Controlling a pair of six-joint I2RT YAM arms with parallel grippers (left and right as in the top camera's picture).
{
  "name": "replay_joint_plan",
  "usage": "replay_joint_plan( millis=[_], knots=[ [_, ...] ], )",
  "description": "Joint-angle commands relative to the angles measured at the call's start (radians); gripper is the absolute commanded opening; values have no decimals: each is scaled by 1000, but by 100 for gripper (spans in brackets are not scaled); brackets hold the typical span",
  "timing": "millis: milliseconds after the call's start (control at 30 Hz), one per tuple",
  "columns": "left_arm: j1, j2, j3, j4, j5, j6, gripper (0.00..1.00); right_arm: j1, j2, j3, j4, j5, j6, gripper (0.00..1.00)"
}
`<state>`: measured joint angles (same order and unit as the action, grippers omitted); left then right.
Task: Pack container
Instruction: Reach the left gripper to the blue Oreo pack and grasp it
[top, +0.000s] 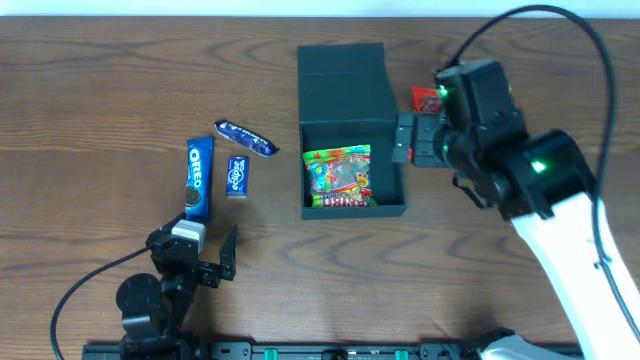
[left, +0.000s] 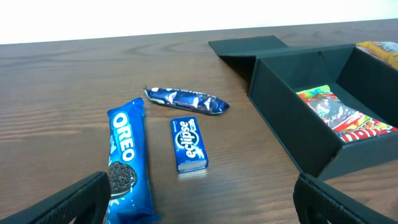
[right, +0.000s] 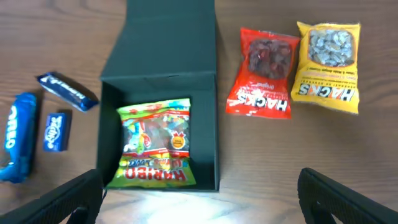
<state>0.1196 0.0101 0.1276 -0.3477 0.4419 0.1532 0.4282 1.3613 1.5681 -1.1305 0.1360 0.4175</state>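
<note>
The dark green container (top: 353, 118) stands open at the table's middle, its lid folded back. A green Haribo bag (top: 338, 177) lies inside; it also shows in the right wrist view (right: 155, 144) and the left wrist view (left: 339, 115). My right gripper (top: 404, 140) is open and empty, raised beside the container's right wall (right: 208, 124); its fingers (right: 199, 205) frame the container's front edge. My left gripper (top: 205, 255) is open and empty near the front edge, its fingers (left: 199, 208) just short of the Oreo pack (left: 127, 162).
Left of the container lie the Oreo pack (top: 200, 178), a small Eclipse box (top: 237, 175) and a blue wrapped bar (top: 246, 139). To its right lie a red Hacks bag (right: 261, 74) and a yellow Hacks bag (right: 328, 65).
</note>
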Motion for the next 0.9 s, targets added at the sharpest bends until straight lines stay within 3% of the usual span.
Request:
replay_joint_plan(
  millis=[0, 433, 533, 700, 800, 867],
  knots=[
    [-4, -6, -20, -6, 11, -11, 95, -4, -34, 4, -13, 13, 4, 99],
    [-4, -6, -20, -5, 12, -12, 95, -4, -40, 1, -48, 13, 4, 99],
    [-4, -6, -20, 0, 87, -19, 95, -4, -40, 1, -49, 13, 4, 99],
    [-4, -6, -20, 34, 410, -226, 95, -4, -40, 1, -52, 13, 4, 99],
    [-4, -6, -20, 238, 424, -437, 95, -4, -40, 1, -58, 13, 3, 99],
    [-4, -6, -20, 387, 424, -478, 95, -4, -40, 1, -55, 13, 3, 99]
  ],
)
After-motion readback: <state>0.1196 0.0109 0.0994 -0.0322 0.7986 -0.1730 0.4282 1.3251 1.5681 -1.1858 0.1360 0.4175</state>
